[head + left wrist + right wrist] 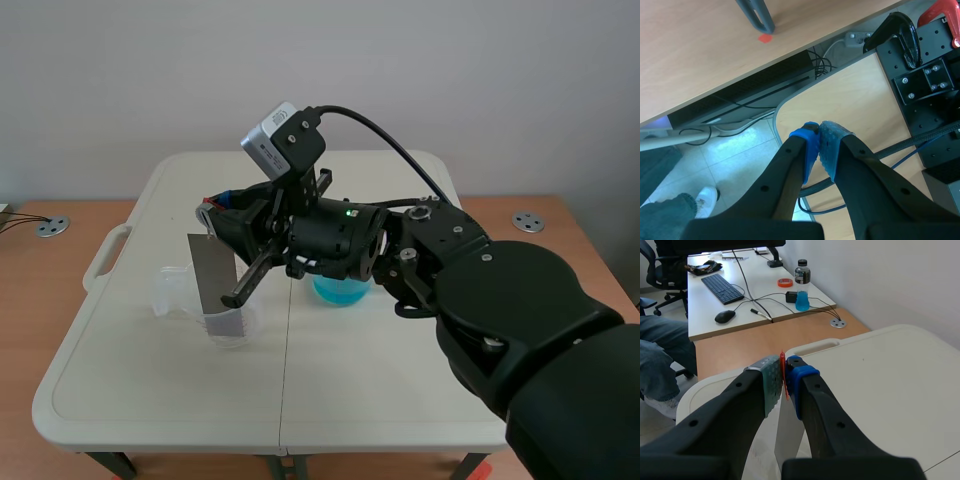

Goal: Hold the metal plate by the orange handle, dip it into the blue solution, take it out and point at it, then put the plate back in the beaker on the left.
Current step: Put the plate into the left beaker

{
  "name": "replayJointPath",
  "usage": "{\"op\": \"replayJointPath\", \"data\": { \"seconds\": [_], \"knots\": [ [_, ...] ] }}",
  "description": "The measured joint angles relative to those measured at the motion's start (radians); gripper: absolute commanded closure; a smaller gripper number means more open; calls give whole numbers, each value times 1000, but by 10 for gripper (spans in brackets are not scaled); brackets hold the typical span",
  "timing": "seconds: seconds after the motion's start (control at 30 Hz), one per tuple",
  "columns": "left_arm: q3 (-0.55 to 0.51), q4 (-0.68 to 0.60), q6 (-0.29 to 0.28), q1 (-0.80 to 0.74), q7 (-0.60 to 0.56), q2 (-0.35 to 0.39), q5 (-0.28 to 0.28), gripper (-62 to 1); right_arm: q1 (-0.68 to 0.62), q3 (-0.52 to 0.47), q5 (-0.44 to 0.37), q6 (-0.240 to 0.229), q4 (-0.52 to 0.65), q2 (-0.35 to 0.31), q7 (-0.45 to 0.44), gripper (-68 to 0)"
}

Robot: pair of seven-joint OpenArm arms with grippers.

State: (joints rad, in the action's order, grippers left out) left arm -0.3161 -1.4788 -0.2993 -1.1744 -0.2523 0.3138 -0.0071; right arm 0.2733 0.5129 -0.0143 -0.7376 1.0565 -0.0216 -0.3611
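A grey metal plate (212,272) hangs upright with its lower end inside the clear beaker (236,328) at the left of the white table. My right gripper (212,214), reaching across from the right, is shut on the plate's thin orange handle (783,371). In the right wrist view the plate (789,436) hangs below the gripper (784,382). The beaker of blue solution (340,292) stands behind the right arm, partly hidden. My left gripper (818,150) is shut on nothing, pads touching, over a floor and desk edge, and is out of the scene view.
The white folding table (150,400) rests on a wooden desk (40,300). Beyond it, the right wrist view shows another desk with a keyboard (722,288), a mouse (725,316), a bottle (801,285) and a seated person's leg (660,355).
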Motion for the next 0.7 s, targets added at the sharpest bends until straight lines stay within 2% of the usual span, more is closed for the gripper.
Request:
{"op": "replayJointPath", "data": {
  "seconds": [0.2,0.27,0.3,0.33,0.43,0.47,0.7],
  "knots": [
    [0,0,0,0,0,0,0,-15,0,0,1,0,0,0,6,-252],
    [0,0,0,0,0,0,0,-30,0,0,1,19,0,0,6,-317],
    [0,0,0,0,0,0,0,-77,0,0,1,23,0,0,6,-345],
    [0,0,0,0,0,0,0,-162,0,0,1,42,0,0,6,-364],
    [0,0,0,0,0,0,4,-556,0,-1,1,100,0,-1,6,-432],
    [0,0,0,0,0,0,7,-623,0,-4,0,106,0,0,6,-458],
    [0,0,0,0,-1,0,8,-623,0,-42,0,106,0,0,-23,-579]
  ]
}}
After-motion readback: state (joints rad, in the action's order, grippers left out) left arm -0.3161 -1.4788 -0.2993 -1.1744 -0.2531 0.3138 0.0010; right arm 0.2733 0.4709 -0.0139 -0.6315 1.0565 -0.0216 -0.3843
